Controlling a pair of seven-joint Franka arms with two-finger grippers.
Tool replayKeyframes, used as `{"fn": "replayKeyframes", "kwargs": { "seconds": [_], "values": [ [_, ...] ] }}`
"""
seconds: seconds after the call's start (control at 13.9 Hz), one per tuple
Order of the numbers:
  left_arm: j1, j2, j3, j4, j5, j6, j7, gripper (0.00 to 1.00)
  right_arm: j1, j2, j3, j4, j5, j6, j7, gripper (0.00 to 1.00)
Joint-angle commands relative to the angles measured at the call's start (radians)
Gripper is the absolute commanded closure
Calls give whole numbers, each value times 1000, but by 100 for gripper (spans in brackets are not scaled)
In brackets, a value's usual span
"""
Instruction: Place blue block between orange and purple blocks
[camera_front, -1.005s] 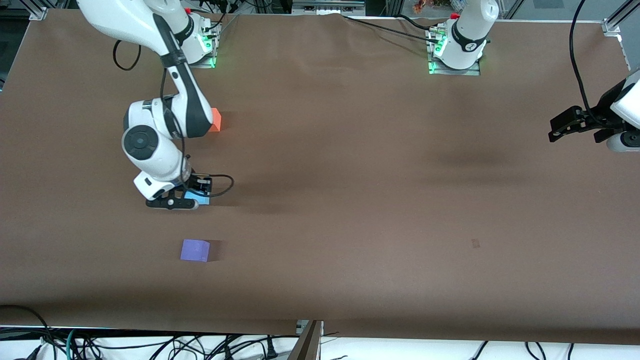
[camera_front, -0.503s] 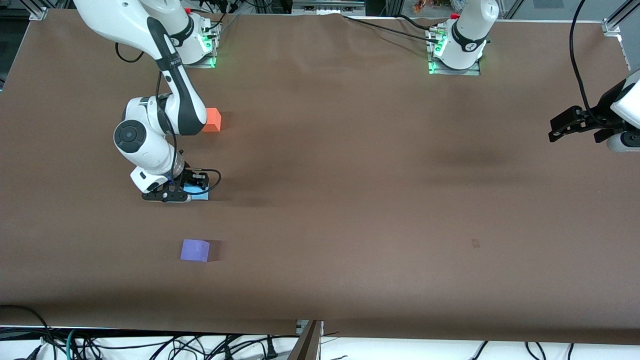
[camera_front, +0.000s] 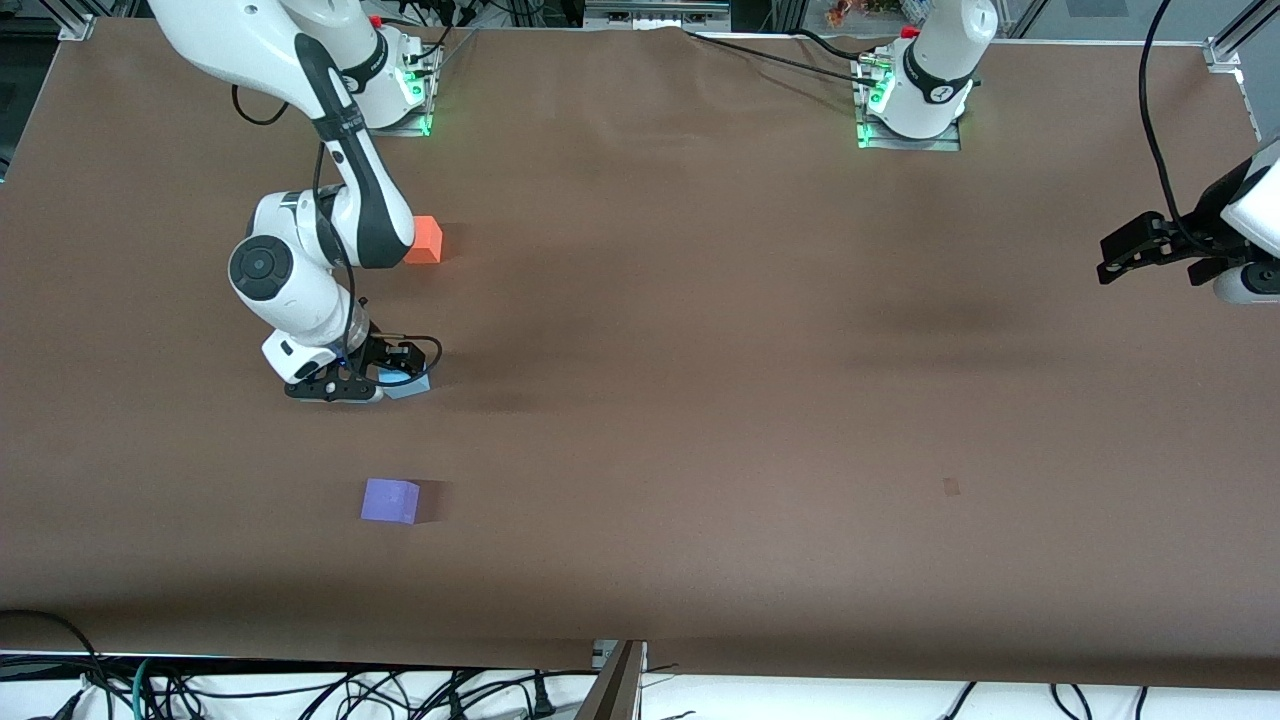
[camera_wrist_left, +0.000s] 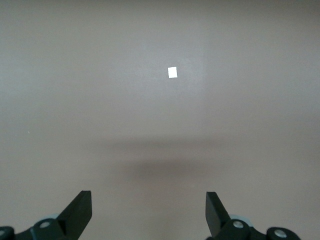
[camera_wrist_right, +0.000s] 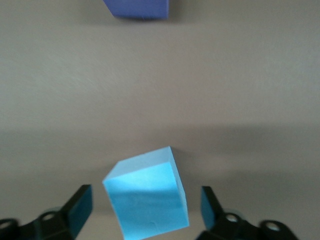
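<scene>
The blue block (camera_front: 410, 385) lies on the table between the orange block (camera_front: 427, 240) and the purple block (camera_front: 390, 500), turned askew. My right gripper (camera_front: 375, 386) is low over it. In the right wrist view the blue block (camera_wrist_right: 147, 197) sits between the spread fingers (camera_wrist_right: 80, 205) of the open right gripper (camera_wrist_right: 145, 212), with gaps on both sides. The purple block (camera_wrist_right: 137, 7) shows farther on. My left gripper (camera_front: 1110, 262) waits open and empty over the left arm's end of the table, and it also shows in the left wrist view (camera_wrist_left: 147, 212).
The brown table cover (camera_front: 700, 350) is bare apart from a small pale mark (camera_front: 951, 487), which also shows in the left wrist view (camera_wrist_left: 172, 72). Both arm bases stand along the edge farthest from the front camera. Cables hang along the nearest edge.
My right gripper carried the blue block a little toward the orange block, then opened. The block now rests on the table, twisted. The left arm has not moved.
</scene>
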Motion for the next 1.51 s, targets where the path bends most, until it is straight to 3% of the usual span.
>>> {"fn": "replayKeyframes", "kwargs": {
  "seconds": [0.0,0.29,0.5,0.79,0.93,1.01,1.08,1.29,1.44],
  "values": [
    [-2,12,1,31,16,-20,18,0,-1,-54,-29,92,24,-160,-85,0],
    [-2,12,1,31,16,-20,18,0,-1,-52,-97,333,-3,-507,-177,0],
    [-2,12,1,31,16,-20,18,0,-2,-51,-143,506,-95,-739,-257,0],
    [-2,12,1,29,17,-20,18,0,-2,-56,-169,677,-125,-978,-270,0],
    [-2,12,1,31,17,-20,18,0,-7,-54,-154,773,-132,-1084,-270,0],
    [-2,12,1,29,17,-20,18,0,-21,-56,-134,794,-131,-1104,-268,0],
    [-2,12,1,29,17,-20,18,0,-57,-69,-75,794,-147,-1103,-270,0],
    [-2,12,1,31,17,-20,18,0,-321,-161,203,759,-250,-1095,-274,0],
    [-2,12,1,31,17,-20,18,0,-370,-218,228,731,-252,-1059,-270,0]
  ]
}}
